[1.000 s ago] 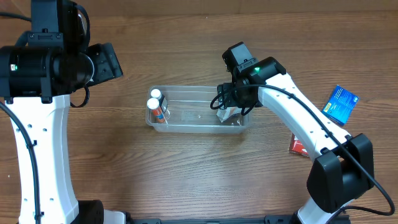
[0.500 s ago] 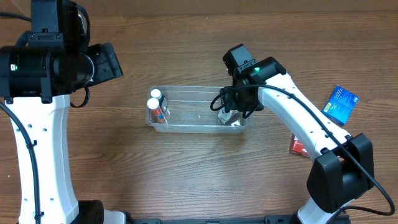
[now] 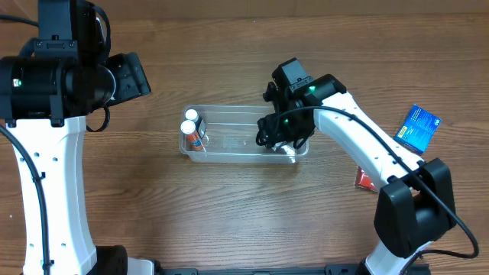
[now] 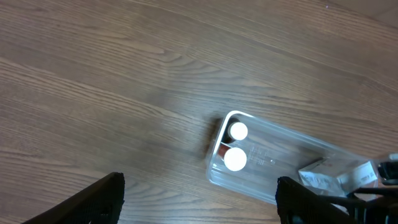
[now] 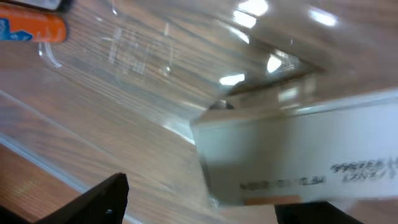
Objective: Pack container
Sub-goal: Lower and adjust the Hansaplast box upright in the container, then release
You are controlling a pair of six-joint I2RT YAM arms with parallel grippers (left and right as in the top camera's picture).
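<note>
overhead: right tool (image 3: 280, 140) over glossy white box (image 5: 298, 155) in clear rounded container (image 3: 221, 156), grip unclear; left tool (image 4: 205, 200) released.

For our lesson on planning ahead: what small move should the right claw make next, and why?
Probably close on the white box in the container. The white box already lies inside its right end, and the right claw looks open.

Right arm (image 3: 359, 145) low, left arm (image 3: 46, 153) high, jaws apart.

One clear container (image 3: 233, 141), two white-capped bottles (image 3: 189, 126), three small boxes (image 3: 419, 127)
</note>
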